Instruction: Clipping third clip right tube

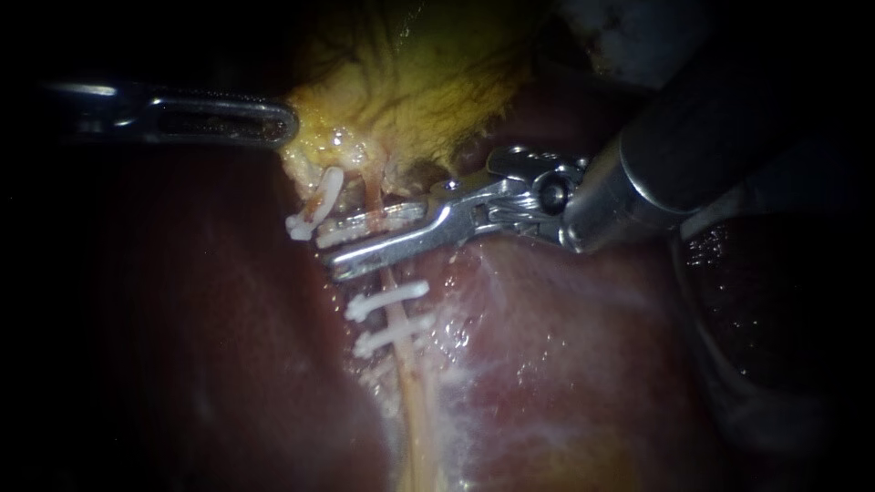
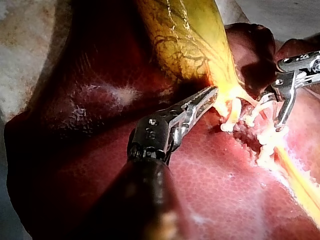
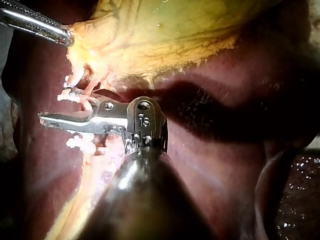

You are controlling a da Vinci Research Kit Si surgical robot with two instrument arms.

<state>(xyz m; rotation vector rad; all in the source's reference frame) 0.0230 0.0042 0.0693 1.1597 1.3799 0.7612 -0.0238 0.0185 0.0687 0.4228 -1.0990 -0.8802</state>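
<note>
Left steel instrument: jaws closed on yellow gallbladder, upper left.
Right steel instrument: jaws open astride tan tube.

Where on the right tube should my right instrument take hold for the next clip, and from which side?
Probably the bare stretch of the right tube between the gallbladder and its upper clip. The tube runs down over the liver, so the right instrument should cross it from the right, square to it.
</note>
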